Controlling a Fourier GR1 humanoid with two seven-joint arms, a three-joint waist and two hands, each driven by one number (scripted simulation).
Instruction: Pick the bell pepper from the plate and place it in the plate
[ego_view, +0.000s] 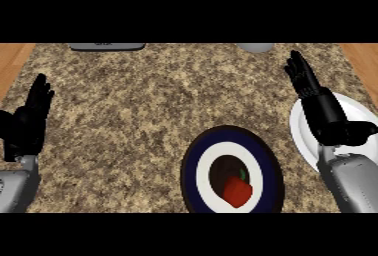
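Observation:
A red bell pepper (238, 191) with a green stem lies in the middle of a dark blue and white ringed plate (195, 170) near the counter's front edge. To the right sits a plain white plate (301, 131), partly covered by my right hand (322, 111). That hand is open, fingers straight and pointing away, above the white plate's left part and up and to the right of the pepper. My left hand (28, 120) is open at the left edge, fingers up, far from both plates.
The counter top is speckled brown granite (148, 110) with wooden strips at both sides. A grey flat object (107, 46) lies at the far edge left of centre. A grey round object (255, 47) shows at the far edge right of centre.

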